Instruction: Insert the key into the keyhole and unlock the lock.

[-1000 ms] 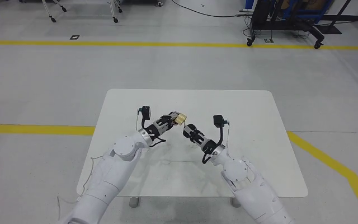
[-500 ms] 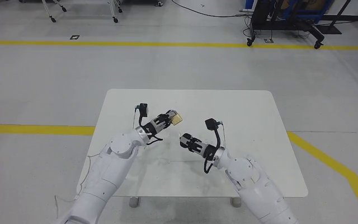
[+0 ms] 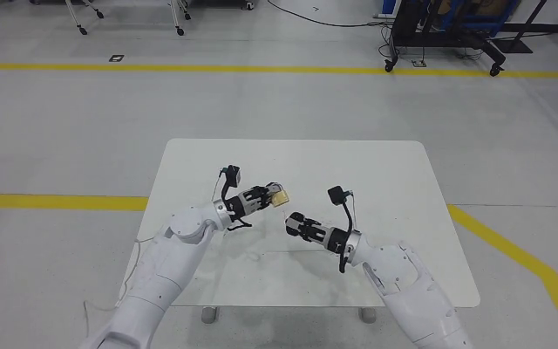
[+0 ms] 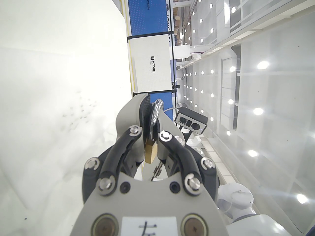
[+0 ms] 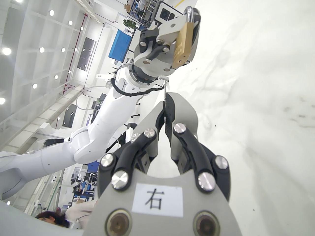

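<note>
A brass padlock (image 3: 279,198) with a silver shackle is held above the white table (image 3: 392,174) by my left gripper (image 3: 268,195), which is shut on it. In the left wrist view the lock's brass body (image 4: 150,152) sits between the pads and the shackle (image 4: 156,110) points toward the fingertips. My right gripper (image 3: 295,223) hovers a short way from the lock, nearer the table's front. Its fingers (image 5: 172,109) are shut on a thin key (image 5: 164,90), seen edge-on. The right wrist view shows the padlock (image 5: 183,45) ahead of the key, apart from it.
Faint marks dot the white tabletop (image 5: 258,74). Yellow floor lines (image 3: 70,201) run beside the table. A dark wheeled frame (image 3: 453,39) stands far back on the right.
My right gripper has drawn back from the lock toward the table's front. My left gripper, still holding the padlock, has shifted slightly nearer.
</note>
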